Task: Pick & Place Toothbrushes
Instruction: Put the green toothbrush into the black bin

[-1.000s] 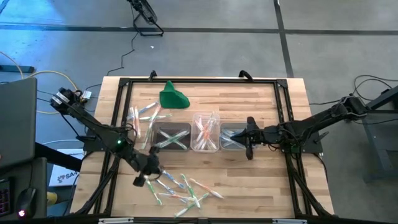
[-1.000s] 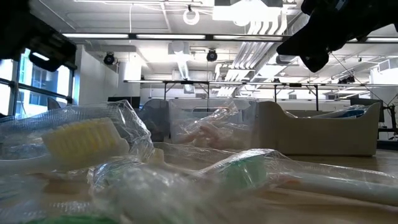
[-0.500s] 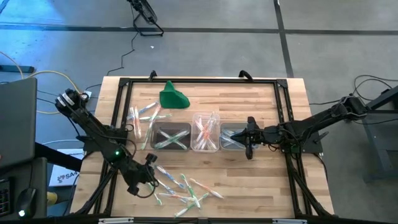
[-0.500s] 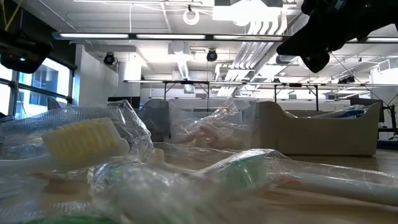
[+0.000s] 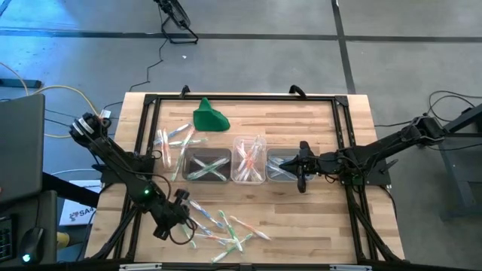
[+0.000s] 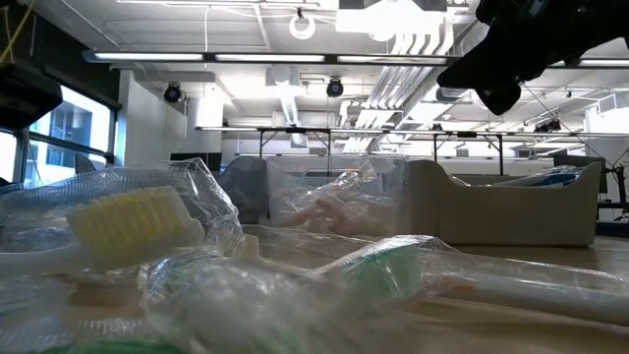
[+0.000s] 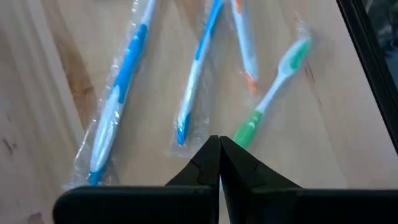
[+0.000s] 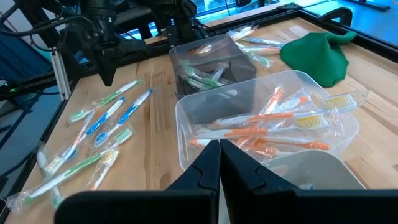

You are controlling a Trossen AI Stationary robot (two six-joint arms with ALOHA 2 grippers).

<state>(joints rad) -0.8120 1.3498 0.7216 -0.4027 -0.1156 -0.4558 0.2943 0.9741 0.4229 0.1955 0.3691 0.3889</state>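
Observation:
Wrapped toothbrushes [image 5: 222, 226] lie loose on the table's near part, and a second bunch [image 5: 175, 143] lies left of the tubs. Three tubs stand in a row: the left one [image 5: 208, 165] holds green brushes, the middle one [image 5: 249, 159] orange ones [image 8: 273, 134], and the right one [image 5: 280, 167] is partly under my right gripper. My left gripper [image 5: 172, 217] hangs shut over the near pile's left end, its tips [image 7: 219, 142] just above a green-handled brush [image 7: 268, 96] and blue ones [image 7: 121, 99]. My right gripper [image 5: 303, 179] is shut above the right tub.
A green cloth-like lump [image 5: 210, 118] sits near the far edge. A black frame [image 5: 241, 98] runs around the table top. In the low view, wrapped brushes [image 6: 138, 226] fill the foreground and the right arm [image 6: 521, 44] hangs at upper right.
My left arm has swung toward the table's near-left corner, carrying its gripper over the left end of the near pile. In the low view its dark shape has drawn off to the left. The right arm and the toothbrushes have kept still.

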